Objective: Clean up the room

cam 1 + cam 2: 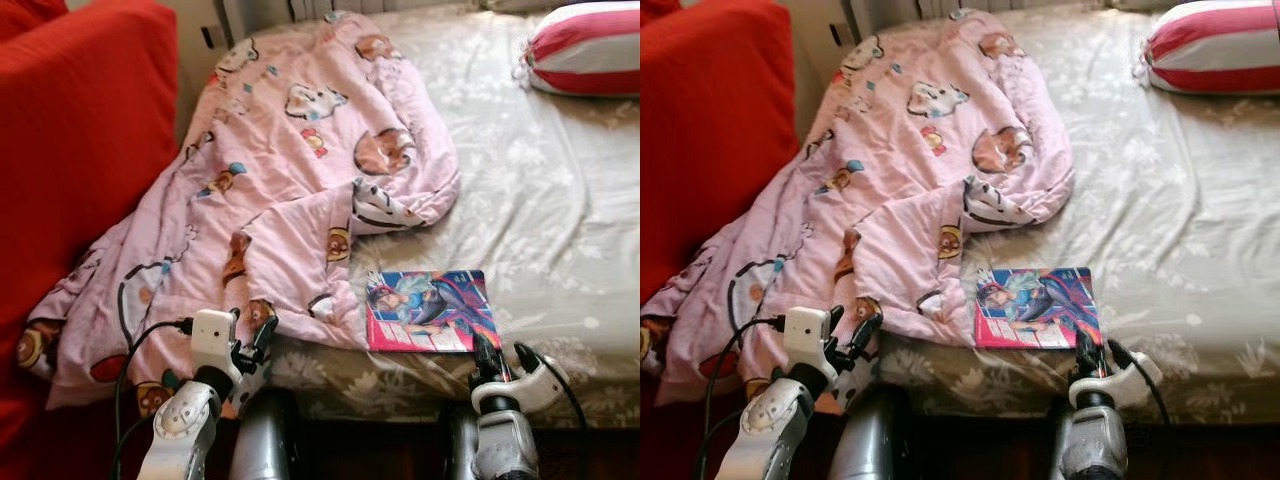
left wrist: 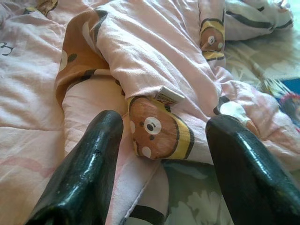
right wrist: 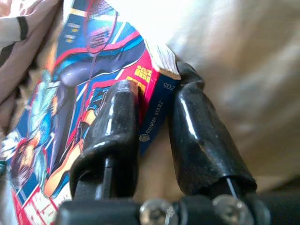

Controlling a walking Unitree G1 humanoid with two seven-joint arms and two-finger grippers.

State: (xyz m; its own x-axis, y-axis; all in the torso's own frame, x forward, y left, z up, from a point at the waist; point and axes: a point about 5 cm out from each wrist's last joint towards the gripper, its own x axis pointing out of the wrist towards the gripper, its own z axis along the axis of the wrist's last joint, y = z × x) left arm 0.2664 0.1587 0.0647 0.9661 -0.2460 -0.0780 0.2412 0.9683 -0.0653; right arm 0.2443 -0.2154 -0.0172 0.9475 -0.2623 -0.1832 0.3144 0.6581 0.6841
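I am looking down at a bed (image 1: 560,250) covered in a pale floral sheet, its near edge running just in front of my two arms. A comic book (image 1: 430,310) with a bright red, blue and pink cover lies flat on the sheet close to that near edge, right of centre. My right gripper (image 3: 152,126) is at the book's near right corner: in the right wrist view one black finger lies on the cover and the other sits against the spine edge, so the fingers are open around the corner of the book. A pink cartoon-print duvet (image 1: 290,180) is rumpled across the left half of the bed, running from the far end down to the near edge, where it spills over the side; one folded flap reaches just beside the left edge of the book. My left gripper (image 2: 164,173) hovers at the near edge over a fold of the duvet printed with a brown bear face, its fingers spread wide apart and holding nothing. A red sofa (image 1: 80,140) stands against the left side of the bed. A red and white striped pillow (image 1: 585,50) lies at the far right. The right half of the sheet between the book and the pillow is open and flat.
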